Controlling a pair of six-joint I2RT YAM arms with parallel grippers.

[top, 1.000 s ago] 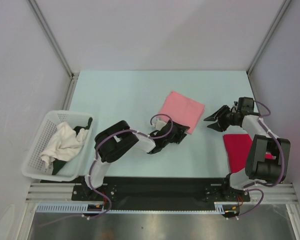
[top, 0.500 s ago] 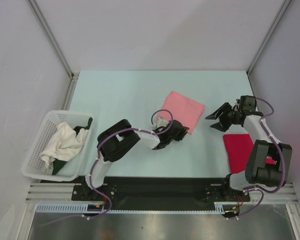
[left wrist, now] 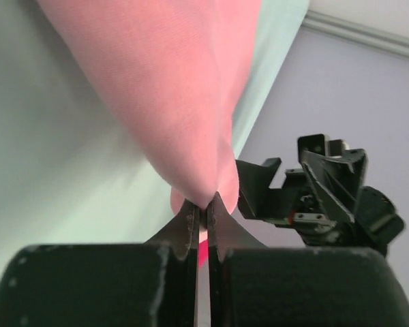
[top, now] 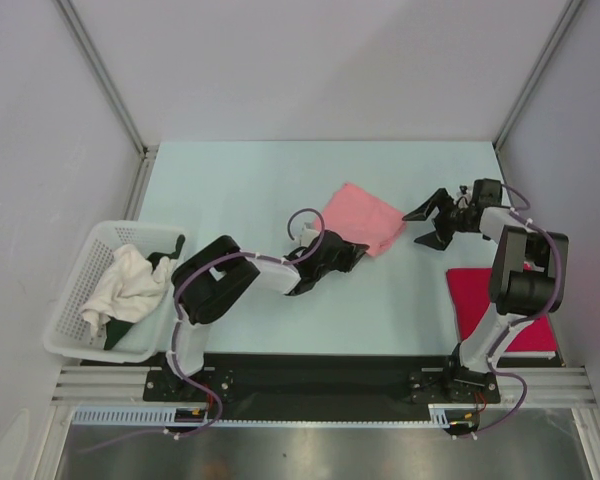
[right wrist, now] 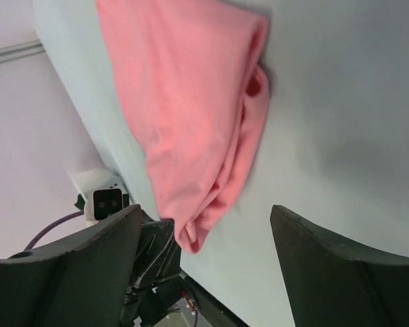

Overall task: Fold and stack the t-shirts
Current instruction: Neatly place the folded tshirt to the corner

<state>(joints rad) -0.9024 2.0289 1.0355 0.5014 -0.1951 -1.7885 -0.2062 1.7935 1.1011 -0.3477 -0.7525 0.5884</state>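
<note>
Top view: shows the salmon-pink t-shirt [top: 365, 222] folded, lying a little right of the middle of the pale worktop [top: 240, 190]. Shows the left hand [top: 354, 251] at its near corner, closed on the cloth. Shows the right hand [top: 416, 229] just beside the shirt's right edge, spread wide with nothing between the fingers, not touching the cloth. Shows the magenta-red t-shirt [top: 475, 295] folded flat at the near right, partly behind the right arm and well apart from the pink one. At the left edge, shows a white lattice basket [top: 68, 295] holding crumpled white cloth [top: 120, 285] and something dark.

Left wrist view: shows the left hand [left wrist: 198, 208] pinched tight on a corner of the salmon-pink t-shirt [left wrist: 163, 88], the cloth drawn up into a taut cone above the worktop [left wrist: 54, 170].

Right wrist view: shows the right hand [right wrist: 204, 211] open, its two dark fingers [right wrist: 75, 266] framing the salmon-pink t-shirt [right wrist: 184, 102] on the worktop [right wrist: 327, 102], with the shirt's near corner gathered into the left hand [right wrist: 167, 238].
</note>
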